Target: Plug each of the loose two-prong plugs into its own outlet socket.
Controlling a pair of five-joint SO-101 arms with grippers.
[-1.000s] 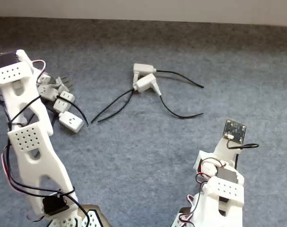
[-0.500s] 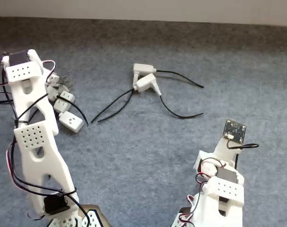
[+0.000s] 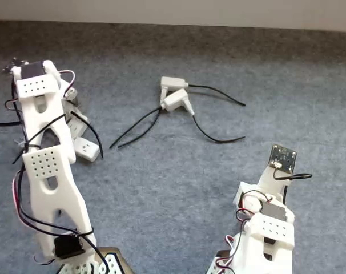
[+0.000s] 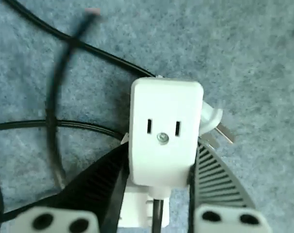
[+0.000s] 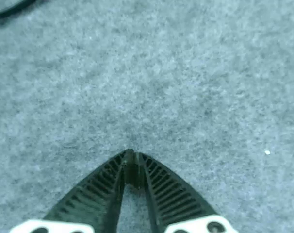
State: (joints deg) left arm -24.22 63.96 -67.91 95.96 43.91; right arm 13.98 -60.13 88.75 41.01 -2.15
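Note:
A white outlet socket [image 4: 165, 131] sits face up between the black fingers [image 4: 212, 179] of my left gripper [image 4: 160, 148], which press against both its sides. Metal prongs of a plug [image 4: 223, 132] stick out from behind it. In the high view the left arm [image 3: 41, 120] stretches over a cluster of white sockets at the far left, where one socket [image 3: 86, 149] lies uncovered. Two white plugs [image 3: 172, 84] [image 3: 176, 101] with black cords sit in sockets mid-table. My right gripper [image 5: 133, 167] is shut with nothing in it, just above bare carpet.
Grey carpet [image 3: 178, 188] covers the table. Black cords [image 3: 140, 123] trail from the plugs toward the sockets and to the right [image 3: 218, 137]. The right arm [image 3: 267, 228] is folded at the near right edge. More cords [image 4: 50, 97] lie beside the held socket.
The left arm has swung rightward, now covering more of the socket cluster. The plugs and the right arm have not moved.

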